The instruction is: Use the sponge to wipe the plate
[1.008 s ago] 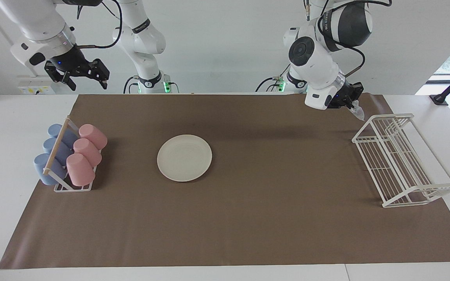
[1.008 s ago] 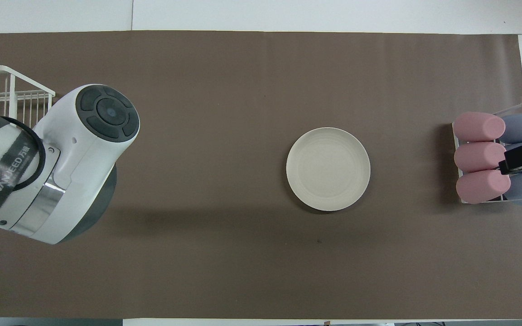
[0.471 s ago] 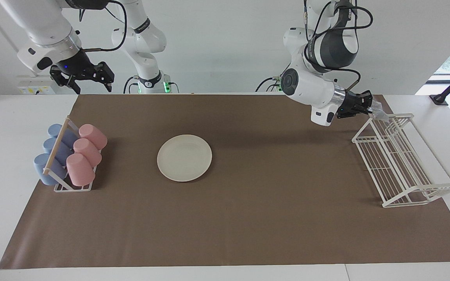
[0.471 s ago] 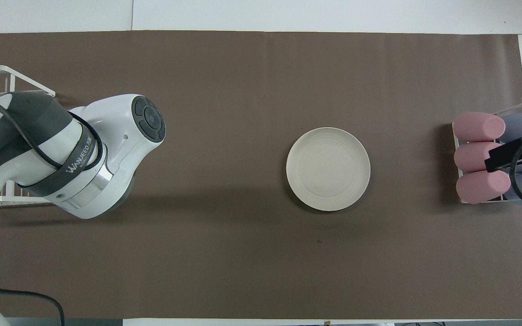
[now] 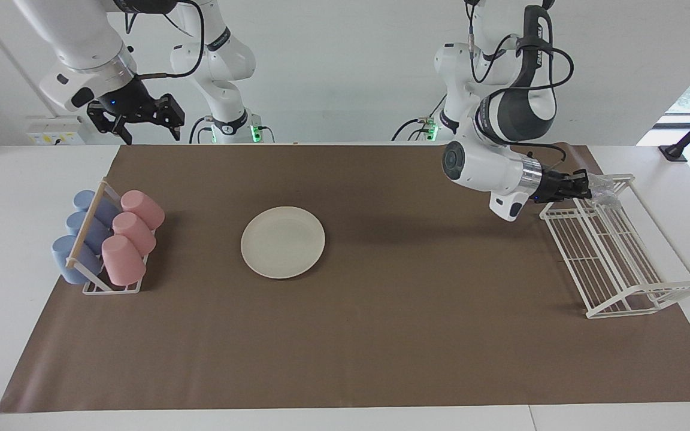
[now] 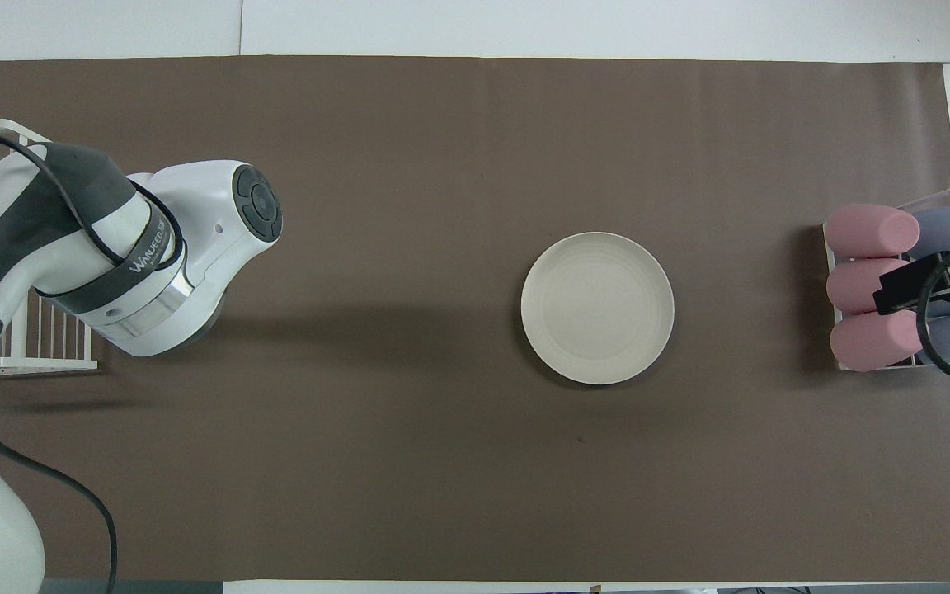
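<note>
The cream-white plate point(image 5: 283, 242) lies flat on the brown mat near the table's middle, with nothing on it; it also shows in the overhead view point(image 6: 597, 308). My left gripper point(image 5: 589, 191) is shut on the silvery sponge point(image 5: 605, 193) and holds it over the end of the white wire rack point(image 5: 614, 251) nearest the robots. In the overhead view the left arm hides both gripper and sponge. My right gripper point(image 5: 148, 129) is open and empty, raised over the cup rack; part of it shows in the overhead view point(image 6: 928, 285).
A small rack with pink and blue cups point(image 5: 108, 236) lying on their sides stands at the right arm's end, also in the overhead view point(image 6: 875, 289). The wire rack stands at the left arm's end, partly under the left arm point(image 6: 46, 338).
My left arm has swung and lowered, carrying the sponge from the mat's edge to over the wire rack. My right gripper has drifted a little toward the table's middle.
</note>
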Robot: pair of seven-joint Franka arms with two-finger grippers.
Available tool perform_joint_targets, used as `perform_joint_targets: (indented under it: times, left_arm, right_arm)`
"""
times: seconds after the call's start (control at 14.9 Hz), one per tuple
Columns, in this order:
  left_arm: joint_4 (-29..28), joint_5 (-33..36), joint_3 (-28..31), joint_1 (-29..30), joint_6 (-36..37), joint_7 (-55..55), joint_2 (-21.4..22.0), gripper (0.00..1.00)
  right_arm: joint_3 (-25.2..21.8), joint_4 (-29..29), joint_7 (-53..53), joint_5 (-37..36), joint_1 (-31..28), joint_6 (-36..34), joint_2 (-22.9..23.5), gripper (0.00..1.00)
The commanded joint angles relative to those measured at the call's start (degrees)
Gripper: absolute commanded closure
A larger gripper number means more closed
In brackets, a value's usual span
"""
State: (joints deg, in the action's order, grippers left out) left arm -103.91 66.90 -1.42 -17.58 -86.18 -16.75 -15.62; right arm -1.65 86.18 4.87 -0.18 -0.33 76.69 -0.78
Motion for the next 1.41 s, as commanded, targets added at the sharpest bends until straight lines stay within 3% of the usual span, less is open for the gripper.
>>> perform_joint_targets:
  times: [0.0,0.2,0.4,1.01,1.08,1.14,1.21,1.28,1.34]
  left_arm:
    - [2.13,2.88,-0.08,2.90,-3.98,0.93,-1.87,1.00]
    - [3.09,4.38,-0.08,4.66,-5.93,-2.21,-4.67,1.00]
    - [2.40,4.12,-0.17,4.84,-7.07,-4.25,-4.77,1.00]
    - [-0.15,4.11,-0.08,5.89,-11.99,-8.56,-4.33,1.00]
    - [-0.24,4.12,-0.16,5.98,-12.08,-8.65,-4.24,0.91]
    - [-0.24,4.12,-0.17,5.98,-12.17,-8.56,-4.24,0.68]
    - [-0.24,4.12,-0.17,5.98,-12.35,-8.56,-4.24,0.32]
    - [-0.24,4.12,-0.17,5.98,-12.26,-8.65,-4.24,0.15]
    - [-0.24,4.03,-0.17,5.90,-12.17,-8.65,-4.24,0.14]
  right_arm:
    - [-1.69,1.79,-0.56,0.18,0.07,3.54,0.25,0.00]
    - [-2.13,5.92,-0.56,0.87,0.15,3.99,-0.63,0.00]
    - [-2.22,7.69,-0.47,0.88,0.06,6.54,-0.54,0.00]
    - [-2.39,7.60,-0.74,0.79,-0.55,6.01,-0.81,0.00]
    - [-2.40,7.60,-0.65,0.79,-0.64,6.01,-0.81,0.00]
    - [-2.40,7.60,-0.65,0.79,-0.55,6.01,-0.81,0.00]
    - [-2.31,7.52,-0.65,0.79,-0.46,6.01,-0.81,0.00]
    - [-2.31,7.60,-0.65,0.79,-0.38,6.01,-0.81,0.00]
    - [-2.31,7.60,-0.65,0.79,-0.38,6.01,-0.81,0.00]
